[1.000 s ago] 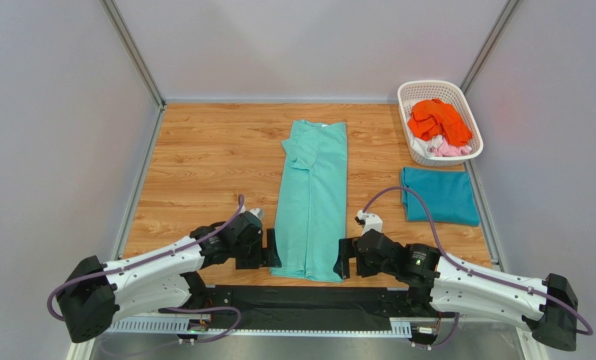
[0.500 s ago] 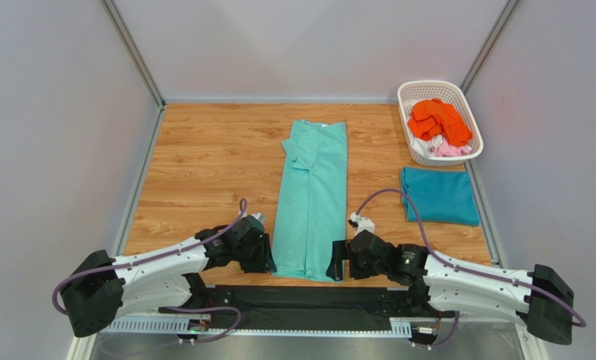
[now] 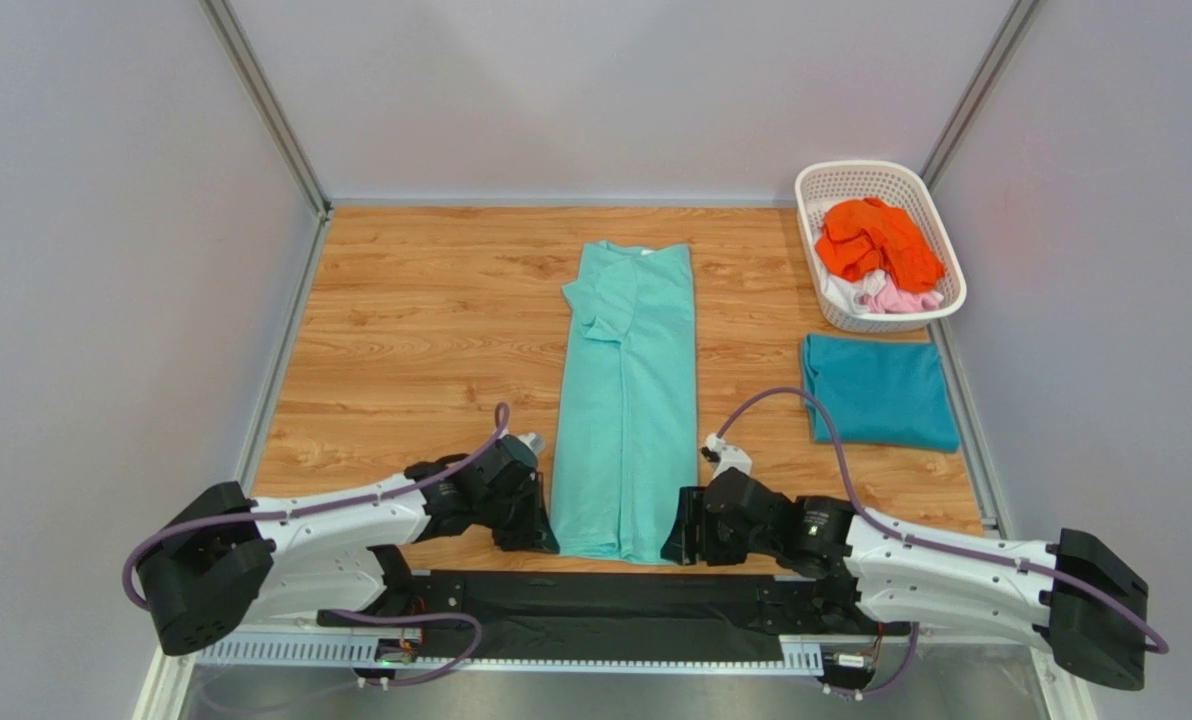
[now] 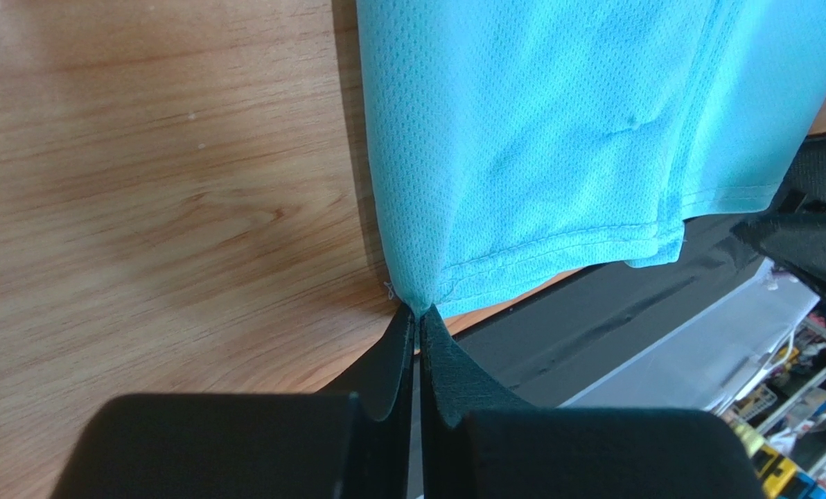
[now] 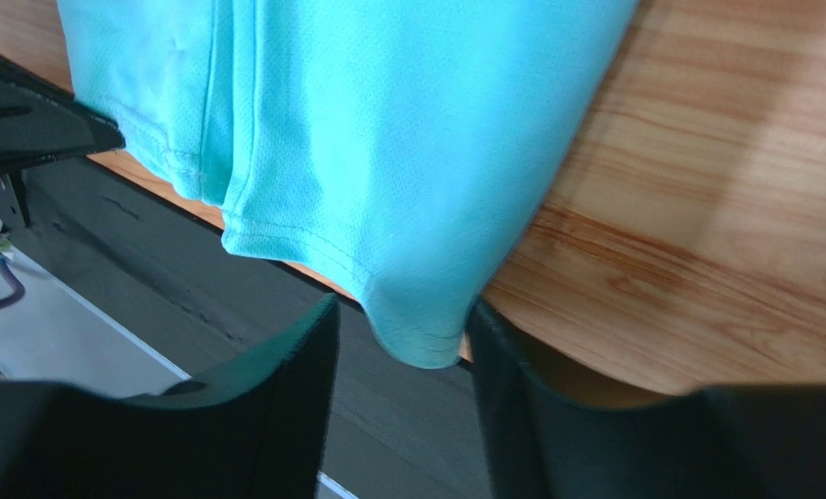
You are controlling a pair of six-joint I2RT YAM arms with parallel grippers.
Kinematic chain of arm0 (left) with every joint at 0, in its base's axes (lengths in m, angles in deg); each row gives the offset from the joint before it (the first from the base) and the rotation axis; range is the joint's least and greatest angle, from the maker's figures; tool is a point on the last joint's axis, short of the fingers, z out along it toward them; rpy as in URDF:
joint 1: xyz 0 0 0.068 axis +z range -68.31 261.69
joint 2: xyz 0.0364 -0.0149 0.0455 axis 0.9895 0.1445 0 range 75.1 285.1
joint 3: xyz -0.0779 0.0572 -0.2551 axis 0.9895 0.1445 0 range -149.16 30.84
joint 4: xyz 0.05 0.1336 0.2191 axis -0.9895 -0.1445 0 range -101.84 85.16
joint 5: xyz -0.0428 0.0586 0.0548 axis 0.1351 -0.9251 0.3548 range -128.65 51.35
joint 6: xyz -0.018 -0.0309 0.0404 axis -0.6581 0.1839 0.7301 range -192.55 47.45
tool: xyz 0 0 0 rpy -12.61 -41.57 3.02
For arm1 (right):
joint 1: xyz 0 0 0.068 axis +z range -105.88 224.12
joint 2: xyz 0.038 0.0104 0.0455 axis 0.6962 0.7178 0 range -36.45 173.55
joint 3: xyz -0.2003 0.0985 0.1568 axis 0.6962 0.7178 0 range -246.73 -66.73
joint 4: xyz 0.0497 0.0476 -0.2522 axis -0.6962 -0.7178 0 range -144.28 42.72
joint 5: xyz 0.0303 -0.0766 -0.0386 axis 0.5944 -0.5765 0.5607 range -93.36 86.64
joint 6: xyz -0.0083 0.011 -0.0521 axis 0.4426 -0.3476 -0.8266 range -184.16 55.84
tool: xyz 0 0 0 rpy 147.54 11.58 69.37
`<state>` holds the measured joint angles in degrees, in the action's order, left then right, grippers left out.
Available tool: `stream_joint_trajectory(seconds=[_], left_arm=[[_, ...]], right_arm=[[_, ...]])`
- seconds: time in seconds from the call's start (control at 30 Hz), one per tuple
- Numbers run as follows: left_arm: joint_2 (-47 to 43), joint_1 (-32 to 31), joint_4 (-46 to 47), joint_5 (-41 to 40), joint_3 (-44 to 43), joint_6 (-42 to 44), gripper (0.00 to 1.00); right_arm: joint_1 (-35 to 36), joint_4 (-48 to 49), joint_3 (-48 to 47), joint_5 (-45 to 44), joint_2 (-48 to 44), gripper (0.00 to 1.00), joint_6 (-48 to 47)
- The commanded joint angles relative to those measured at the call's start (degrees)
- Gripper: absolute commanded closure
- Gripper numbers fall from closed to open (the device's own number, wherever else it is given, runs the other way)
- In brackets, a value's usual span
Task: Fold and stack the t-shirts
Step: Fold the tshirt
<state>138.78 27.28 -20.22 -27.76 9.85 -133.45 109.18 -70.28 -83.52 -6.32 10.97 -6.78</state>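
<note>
A mint green t-shirt (image 3: 625, 405) lies as a long narrow strip down the middle of the wooden table, hem toward me. My left gripper (image 3: 545, 528) is shut on its near-left hem corner; in the left wrist view the cloth (image 4: 553, 135) is pinched at the fingertips of that gripper (image 4: 419, 309). My right gripper (image 3: 674, 537) is at the near-right corner. In the right wrist view that gripper (image 5: 405, 308) is open, and the shirt's corner (image 5: 386, 135) hangs between the fingers with a gap on the left side. A folded teal t-shirt (image 3: 877, 392) lies at the right.
A white lattice basket (image 3: 858, 170) at the back right holds an orange t-shirt (image 3: 876, 240) over pink and white cloth (image 3: 900, 300). A black strip (image 3: 617, 600) runs along the table's near edge under the hem. Grey walls enclose the table on three sides.
Both arms slid in toward the mint shirt's near corners. The left jaws closed onto the left corner. The right jaws narrowed around the right corner.
</note>
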Motion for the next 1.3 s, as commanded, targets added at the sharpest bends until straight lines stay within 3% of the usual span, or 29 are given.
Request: stream_joint_trajectory(seconds=[0.0,0.2,0.33,0.53,1.03,1.27], left_arm=[[-2.15,-0.61,-0.18,-0.44,1.57,-1.32,1.00],[-4.09,-1.40,-0.01,-1.40,2.01,-1.15,1.00],[-4.62,-3.67,0.61,-2.19,1.92,-0.97,1.00],[-6.90,-7.28,0.09,-4.83,1.13,-0.88,1.00],[-8.67,-7.20,-10.46,-16.78,-12.83,6.14,1.00],[-1.38,-1.23,-11.08,-17.14,-20.22,11.94,1.00]], right_arm=[[-0.11,0.33,1.15,-0.99,-0.14,0.54,2.20],[-0.11,0.24,1.33,-0.73,0.83,0.87,2.21],[-0.11,0.07,1.15,1.02,0.66,0.97,1.50],[-0.11,-0.90,0.63,3.76,-1.71,1.00,0.80],[-1.51,-10.48,-12.29,-9.52,-4.27,1.00,-6.84],[-12.47,-7.94,-17.74,-7.85,0.91,1.00,-13.86]])
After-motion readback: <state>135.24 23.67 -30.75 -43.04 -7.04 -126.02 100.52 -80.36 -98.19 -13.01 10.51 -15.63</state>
